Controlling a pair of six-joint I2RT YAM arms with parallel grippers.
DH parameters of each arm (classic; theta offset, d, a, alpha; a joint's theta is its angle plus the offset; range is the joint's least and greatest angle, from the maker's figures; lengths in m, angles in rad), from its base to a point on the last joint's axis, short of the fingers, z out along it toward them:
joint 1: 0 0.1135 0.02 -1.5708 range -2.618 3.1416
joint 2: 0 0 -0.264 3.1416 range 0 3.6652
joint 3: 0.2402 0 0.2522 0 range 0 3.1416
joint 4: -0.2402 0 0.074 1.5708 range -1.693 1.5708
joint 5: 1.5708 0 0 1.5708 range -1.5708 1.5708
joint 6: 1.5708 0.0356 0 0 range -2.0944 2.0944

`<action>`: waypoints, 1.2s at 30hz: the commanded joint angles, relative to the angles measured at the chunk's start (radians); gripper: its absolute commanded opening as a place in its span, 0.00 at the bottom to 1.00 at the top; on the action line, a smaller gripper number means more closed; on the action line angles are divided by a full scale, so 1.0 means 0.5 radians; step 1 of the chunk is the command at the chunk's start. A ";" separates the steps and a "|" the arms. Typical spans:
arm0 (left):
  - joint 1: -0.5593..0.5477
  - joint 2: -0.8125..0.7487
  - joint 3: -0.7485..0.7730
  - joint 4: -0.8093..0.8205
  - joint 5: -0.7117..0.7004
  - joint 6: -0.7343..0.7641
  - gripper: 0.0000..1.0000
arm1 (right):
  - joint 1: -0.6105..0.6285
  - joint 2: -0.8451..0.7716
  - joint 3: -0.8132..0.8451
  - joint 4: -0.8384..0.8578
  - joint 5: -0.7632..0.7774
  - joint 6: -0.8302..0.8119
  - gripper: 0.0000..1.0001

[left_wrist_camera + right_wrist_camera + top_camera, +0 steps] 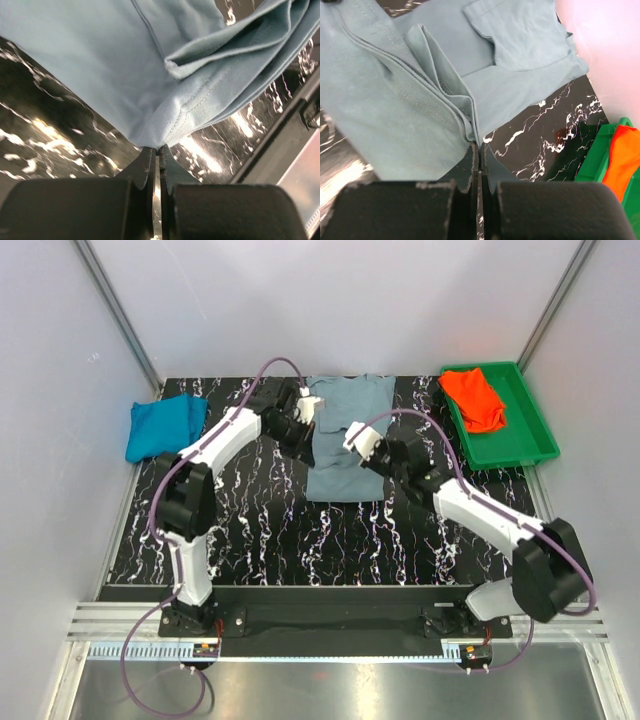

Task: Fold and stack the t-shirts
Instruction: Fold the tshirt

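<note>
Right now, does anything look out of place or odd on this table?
Nothing looks damaged or spilled. The teal-blue t-shirt lies folded at the left edge of the marbled mat, and the orange-red t-shirt sits crumpled in the green tray. Only the teal-blue one looks folded. The grey-blue t-shirt is mid-fold, pinched by the left tool and the right tool.

The black table with white marble-like veining (260,530) carries three things, all along its far edge. A dusty grey-blue cloth t-shirt (335,480) lies at the middle, reaching toward the centre. A folded bright teal-blue cloth t-shirt (163,427) sits at the far left corner, overhanging the left edge. A green rectangular plastic tray (520,443) rests at the far right corner — partly past the right edge.
</note>
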State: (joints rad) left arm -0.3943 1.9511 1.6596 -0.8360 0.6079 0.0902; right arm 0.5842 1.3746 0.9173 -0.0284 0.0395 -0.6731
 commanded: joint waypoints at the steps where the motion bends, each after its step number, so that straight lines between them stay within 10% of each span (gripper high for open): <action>1: 0.046 0.110 0.224 0.055 -0.056 0.037 0.00 | -0.082 0.161 0.184 0.216 -0.054 -0.050 0.00; 23: 0.129 0.832 0.905 0.356 -0.268 -0.058 0.04 | -0.340 1.269 0.871 0.499 -0.092 -0.019 0.00; 30: 0.135 0.758 0.979 0.356 -0.390 -0.064 0.36 | -0.355 1.273 0.970 0.477 -0.005 0.024 0.01; 32: 0.135 0.715 0.979 0.341 -0.421 -0.070 0.59 | -0.355 1.242 0.945 0.483 0.025 0.024 0.14; 36: 0.135 0.617 0.951 0.313 -0.439 -0.052 0.71 | -0.358 1.111 0.801 0.505 0.068 0.024 0.25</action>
State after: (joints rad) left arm -0.3325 2.3596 2.1075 -0.7052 0.4202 0.0578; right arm 0.4160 2.0335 1.3464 0.1638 0.0353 -0.6701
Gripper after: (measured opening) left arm 0.688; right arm 0.228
